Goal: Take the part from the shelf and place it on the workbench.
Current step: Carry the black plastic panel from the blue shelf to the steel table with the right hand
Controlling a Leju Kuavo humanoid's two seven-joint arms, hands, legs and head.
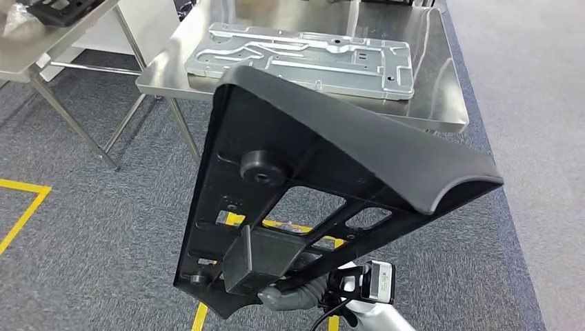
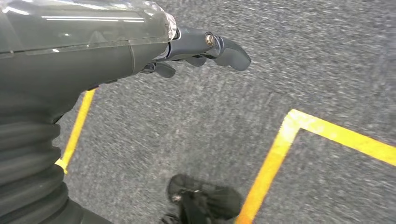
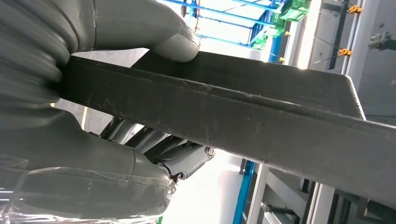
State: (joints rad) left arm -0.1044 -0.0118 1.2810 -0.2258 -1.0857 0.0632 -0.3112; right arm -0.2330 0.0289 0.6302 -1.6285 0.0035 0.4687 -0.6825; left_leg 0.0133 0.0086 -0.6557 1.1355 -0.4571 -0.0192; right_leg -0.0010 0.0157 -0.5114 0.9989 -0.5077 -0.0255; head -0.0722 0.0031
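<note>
1. We hold the black part point(image 1: 310, 172), a long plastic panel with a curved lip along one edge, a round boss and several cut-outs, raised and tilted in front of us in the head view.
2. Our right hand point(image 1: 296, 298) grips the part at its near, lower end; in the right wrist view the grey thumb point(image 3: 173, 39) presses on one face of the panel's edge point(image 3: 243, 116) while the darker fingers point(image 3: 177, 158) wrap against the opposite face, so the hand is clamped on the part.
3. The part is in the air above the grey carpet point(image 1: 103, 227), with its far end overlapping the near edge of the steel bench point(image 1: 441, 89) in the head view; we cannot tell whether it reaches over the bench.
4. On that bench lies a flat silver metal plate point(image 1: 303, 58) with stamped ribs and holes.
5. Our left hand point(image 2: 205, 49) hangs over the carpet; it holds nothing, and its fingers are partly curled yet apart.
6. Yellow tape lines point(image 2: 280, 149) mark the carpet below the left hand, and more yellow lines point(image 1: 24, 207) show on the floor in the head view.
7. A second steel bench point(image 1: 41, 48) stands at the far left.
</note>
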